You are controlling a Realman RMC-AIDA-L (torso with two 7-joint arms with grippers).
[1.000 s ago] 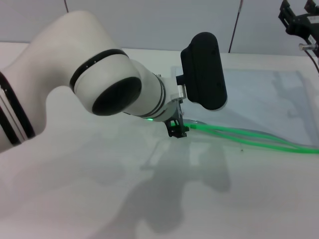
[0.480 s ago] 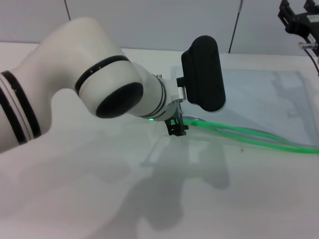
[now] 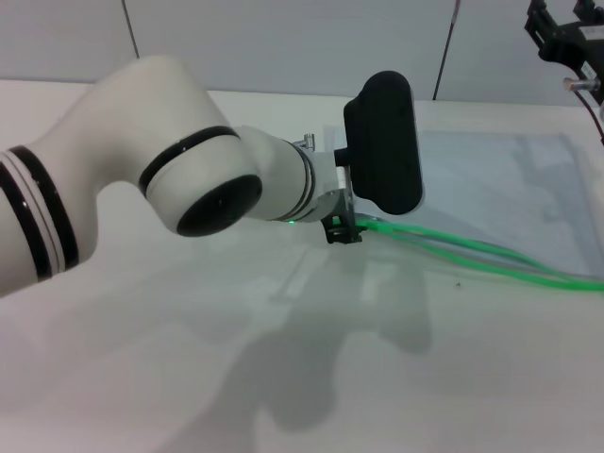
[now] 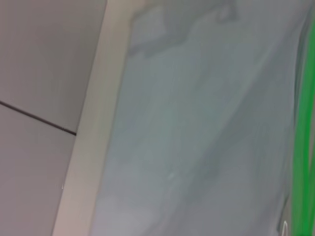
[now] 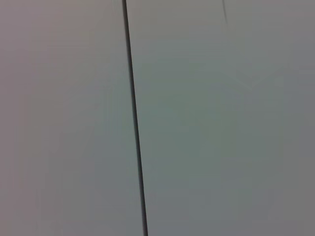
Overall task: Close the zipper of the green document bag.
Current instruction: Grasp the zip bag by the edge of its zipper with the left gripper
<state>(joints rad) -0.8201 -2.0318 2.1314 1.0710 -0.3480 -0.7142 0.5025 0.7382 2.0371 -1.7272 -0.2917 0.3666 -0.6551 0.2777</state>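
Fingertips of the left gripper (image 3: 343, 231) sit at the near-left end of the zipper (image 3: 472, 255), part open where the two green strips converge; the dark tips are small and partly hidden under the wrist, so whether they are touching the slider cannot be told. Slider itself not discernible. Black housing on the wrist stands upright just above the tips and blocks part of the bag's left edge. From the tips, the zipper runs rightward in the head view as two separate bright green lines, split apart along their length and reaching the picture's right edge, so the zip reads as unclosed over that stretch. Green document bag (image 3: 500, 184) lies flat on the white table (image 3: 142, 377), translucent pale grey-blue, with the green edge on its near side and its far edge close to the table's back edge. Left wrist view shows the bag's pale surface (image 4: 197, 128) filling most of the picture, with the green strip (image 4: 302, 147) along one margin and the table edge against a grey wall panel on the other. Left arm reaches in across the table from the left. Right gripper (image 3: 566, 42) hangs raised at the far right, well apart from the bag; finger state cannot be told. Right wrist view shows only grey wall panels with a dark seam.
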